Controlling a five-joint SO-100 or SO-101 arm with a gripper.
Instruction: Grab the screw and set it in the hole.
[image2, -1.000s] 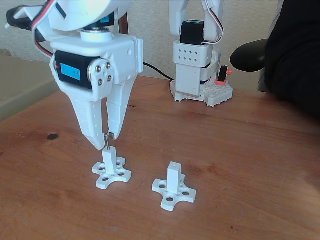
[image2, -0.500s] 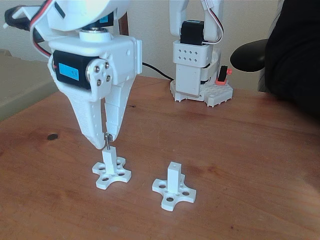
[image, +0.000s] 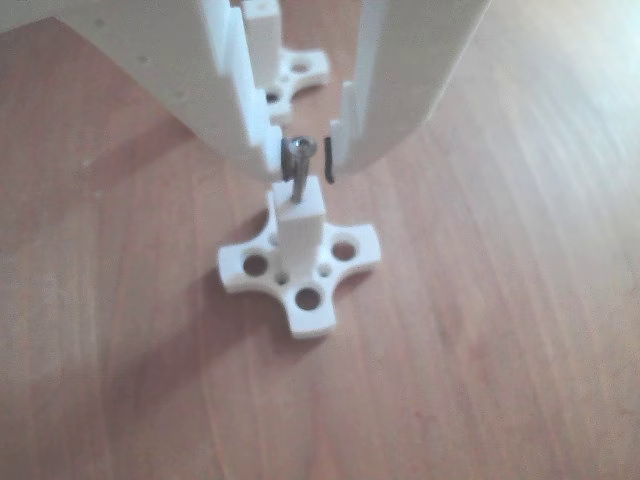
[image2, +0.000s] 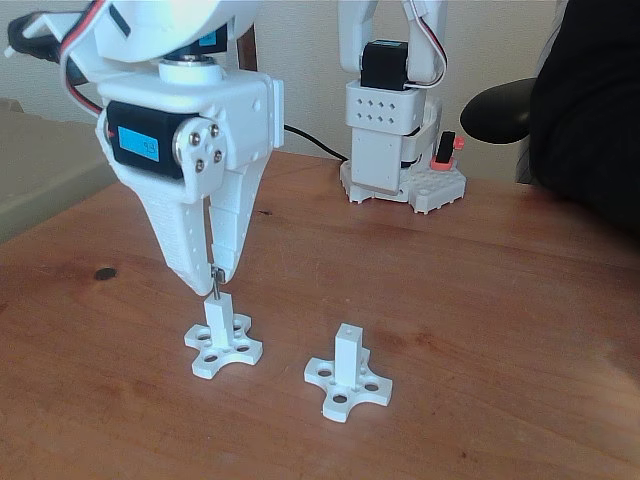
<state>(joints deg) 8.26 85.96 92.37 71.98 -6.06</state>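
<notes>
Fixed view, left to right: small dark spot (image2: 105, 273) on the wooden table (image2: 480, 320) near the left edge. Next, the white gripper (image2: 212, 281) pointing straight down over the left white post (image2: 217, 318), which stands on a cross-shaped base (image2: 223, 350) with round holes. The screw (image2: 214, 283) stands upright between the fingertips, its lower end at the post's top face; head up by the tips. In the other view the screw (image: 298, 170) stands with its shank going down into the hole (image: 296, 199) in the post's (image: 299, 232) square top, its rounded head sitting between the two fingertips (image: 262, 150). The jaws stand slightly apart: the left tip looks to be touching the head, and a narrow gap shows between the head and the black-edged right tip, so the grip is still closing, not yet clamped, though contact on the left side cannot be told for certain. Further right in the fixed view, a second white post (image2: 348, 351) on its own cross base, bare on top, apart from the first. Behind it, at the far table edge, the white arm base (image2: 392, 130) with a black motor and a black cable (image2: 315, 143) running left. Far right, a dark-clothed person (image2: 590, 110) at the table edge.
</notes>
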